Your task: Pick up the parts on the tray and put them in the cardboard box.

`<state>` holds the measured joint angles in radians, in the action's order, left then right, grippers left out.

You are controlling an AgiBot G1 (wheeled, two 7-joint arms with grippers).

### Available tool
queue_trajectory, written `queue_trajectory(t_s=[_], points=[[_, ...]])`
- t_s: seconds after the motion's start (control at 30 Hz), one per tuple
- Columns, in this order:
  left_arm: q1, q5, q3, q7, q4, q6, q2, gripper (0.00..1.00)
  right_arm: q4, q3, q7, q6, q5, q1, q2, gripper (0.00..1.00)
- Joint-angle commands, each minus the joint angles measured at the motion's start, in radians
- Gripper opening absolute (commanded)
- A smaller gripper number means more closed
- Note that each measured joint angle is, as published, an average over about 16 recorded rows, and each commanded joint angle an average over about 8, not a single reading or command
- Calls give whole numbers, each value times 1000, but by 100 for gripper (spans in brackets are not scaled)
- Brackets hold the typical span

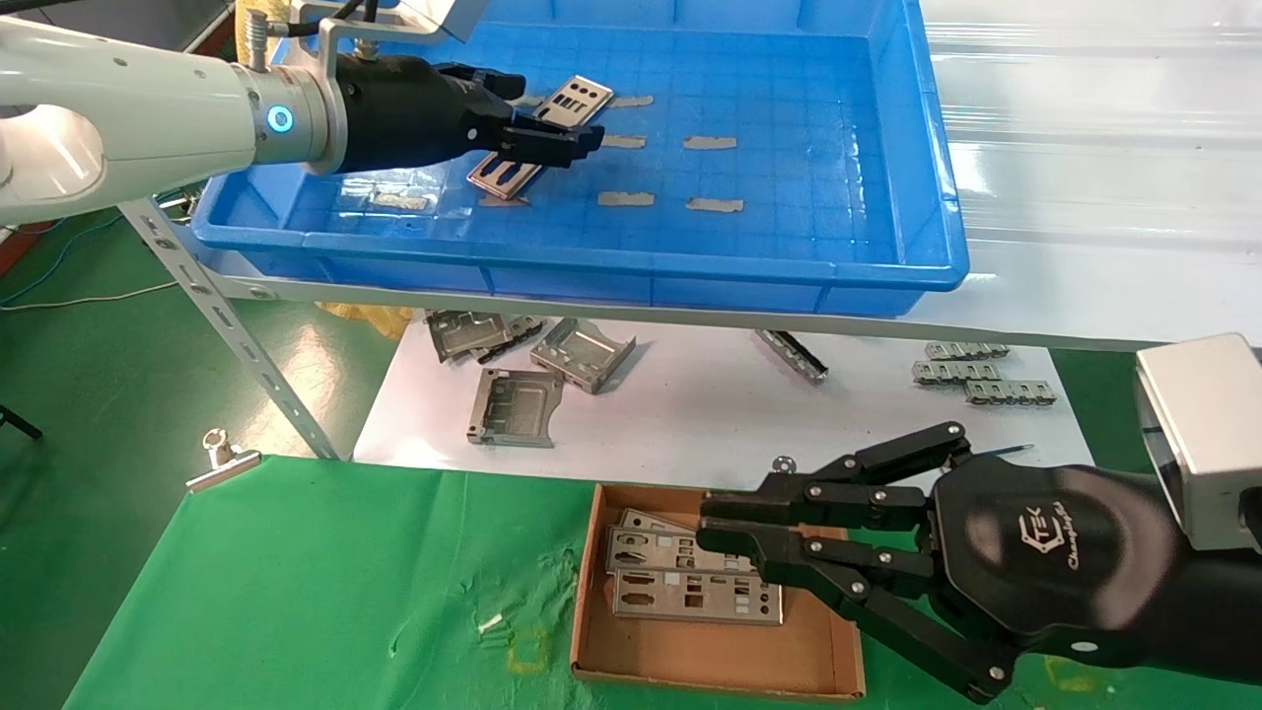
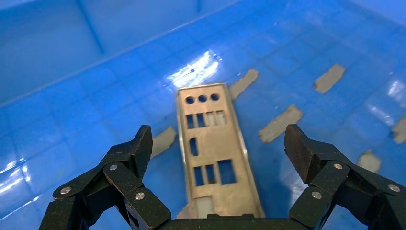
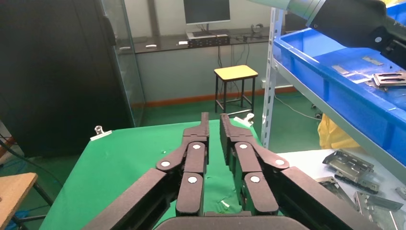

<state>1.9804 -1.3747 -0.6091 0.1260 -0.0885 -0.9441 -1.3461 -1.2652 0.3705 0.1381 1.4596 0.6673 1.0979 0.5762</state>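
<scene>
My left arm is glossy white with a glowing blue ring before its black left hand point(image 1: 552, 138). The right hand point(image 1: 715, 523) has black linkage fingers, silver rivets and a white logo.

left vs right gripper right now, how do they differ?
Left gripper has its fingers spread wide; right gripper has its fingers nearly together, holding nothing.
Left gripper is inside the tray, straddling the one plate there; right gripper hangs by the cardboard box, above the plates stacked in it.
Left gripper's fingers stand clear of the plate's edges, so no grip yet.
Shared: both are black, linkage-fingered grippers.
</scene>
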Motion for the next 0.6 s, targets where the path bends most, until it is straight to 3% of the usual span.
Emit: queue_trajectory(t_s=[0.03, 0.1, 0.33, 0.37, 0.6], points=[[1, 5, 1, 4, 0, -5, 0, 100, 0, 0, 0, 0, 0, 0, 0, 100], [0, 6, 0, 2, 0, -7, 0, 94, 0, 0, 0, 0, 0, 0, 0, 100], [-2, -9, -18, -5, -2, 0, -2, 8, 0, 0, 0, 0, 0, 0, 0, 100], [-2, -12, -21, -6, -3, 0, -3, 1, 0, 0, 0, 0, 0, 0, 0, 100], [-1, -18, -36, -3, -18, 1, -5, 0, 0, 0, 0, 0, 0, 0, 0, 100]])
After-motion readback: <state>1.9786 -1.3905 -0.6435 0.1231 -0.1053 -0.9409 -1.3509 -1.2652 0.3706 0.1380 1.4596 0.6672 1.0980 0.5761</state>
